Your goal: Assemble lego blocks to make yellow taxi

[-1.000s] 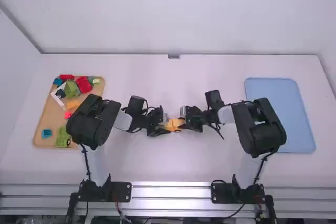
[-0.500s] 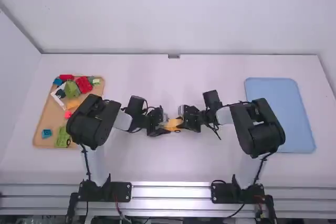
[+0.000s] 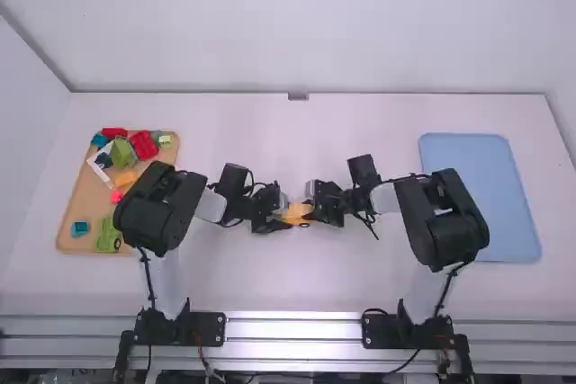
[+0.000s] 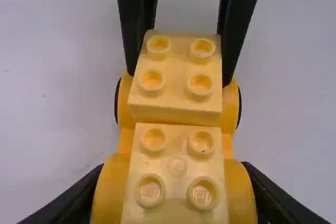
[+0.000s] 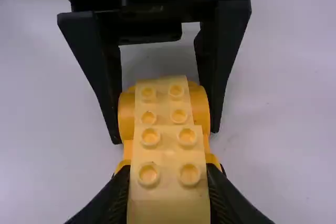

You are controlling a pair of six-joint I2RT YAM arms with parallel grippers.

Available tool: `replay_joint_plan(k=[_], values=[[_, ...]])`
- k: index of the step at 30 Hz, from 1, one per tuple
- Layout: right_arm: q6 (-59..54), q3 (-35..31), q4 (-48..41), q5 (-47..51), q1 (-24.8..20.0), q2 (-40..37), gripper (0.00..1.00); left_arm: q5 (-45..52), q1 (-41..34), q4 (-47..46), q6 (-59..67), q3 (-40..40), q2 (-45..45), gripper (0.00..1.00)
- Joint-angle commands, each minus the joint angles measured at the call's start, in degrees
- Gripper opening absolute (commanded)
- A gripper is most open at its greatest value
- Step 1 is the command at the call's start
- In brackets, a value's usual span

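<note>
Near the table's middle, my left gripper (image 3: 281,217) and right gripper (image 3: 315,203) face each other at a yellow car base (image 3: 295,213). In the left wrist view, my left gripper (image 4: 175,192) is shut on the base (image 4: 110,190) across its rounded wheel arches. A pale yellow brick (image 4: 176,177) sits between the arches. The right gripper's fingers (image 4: 234,35) press the sides of another pale yellow brick (image 4: 178,77), above the base's other end. In the right wrist view, my right gripper (image 5: 169,182) is shut on that brick (image 5: 169,203). Its underside is hidden.
On the left lies a tan tray (image 3: 67,233) with loose coloured blocks, including a red one (image 3: 144,145), a blue one (image 3: 80,228) and green pieces. A blue tray (image 3: 477,195) lies on the right. The left arm's elbow overhangs the tan tray's near right side.
Over the last second my right gripper has shifted slightly left, toward the left gripper, and has since stayed still. The left arm shows no clear movement.
</note>
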Motion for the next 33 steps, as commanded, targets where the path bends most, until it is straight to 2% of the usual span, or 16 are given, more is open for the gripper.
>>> replay_joint_plan(k=[1, 3, 6, 13, 18, 21, 25, 26, 28, 29, 30, 33], values=[[-0.33, -0.13, -0.42, 2.89, 0.70, -0.20, 0.45, 0.61, -0.39, -1.27, -0.68, -0.66, 0.72, 0.36], [-0.28, -0.13, -0.22, 2.89, 0.70, -0.20, 0.58, 0.61, -0.39, -1.25, -0.66, -0.68, 0.72, 0.36], [-0.26, 0.02, 0.04, 2.51, 0.70, -0.20, 0.65, 0.59, -0.39, -1.22, -0.68, -0.68, 0.72, 0.35], [0.33, 2.23, -0.48, -3.06, -1.05, -0.22, 0.67, 0.61, -0.39, -1.25, -0.66, -0.68, 0.72, 0.35], [0.33, 2.34, -0.85, -3.15, -1.62, -0.20, 0.67, 0.61, -0.39, -1.25, -0.68, -0.68, 0.72, 0.35], [-0.04, 2.34, -1.77, -2.34, -1.05, -0.20, 0.63, 0.59, -0.39, -1.27, -0.66, -0.68, 0.72, 0.35], [0.31, 2.19, -3.17, 0.83, 1.18, -0.20, 0.48, 0.61, -0.39, -1.27, -0.68, -0.68, 0.72, 0.35], [0.31, 2.19, -3.23, 0.90, 1.22, -0.20, 0.46, 0.61, -0.39, -1.27, -0.68, -0.68, 0.72, 0.35], [0.33, 2.19, -3.37, 2.01, 1.81, -0.20, 0.34, 0.59, -0.39, -1.29, -0.68, -0.68, 0.72, 0.35], [0.31, 2.19, -3.41, 2.03, 1.86, -0.20, 0.33, 0.59, -0.39, -1.29, -0.68, -0.68, 0.72, 0.34], [0.31, 2.19, -3.43, 2.14, 1.95, -0.20, 0.27, 0.59, -0.39, -1.29, -0.70, -0.68, 0.72, 0.34], [0.26, 2.19, -3.23, 2.49, 1.57, -0.20, 0.24, 0.61, -0.39, -1.31, -0.70, -0.68, 0.72, 0.34]])
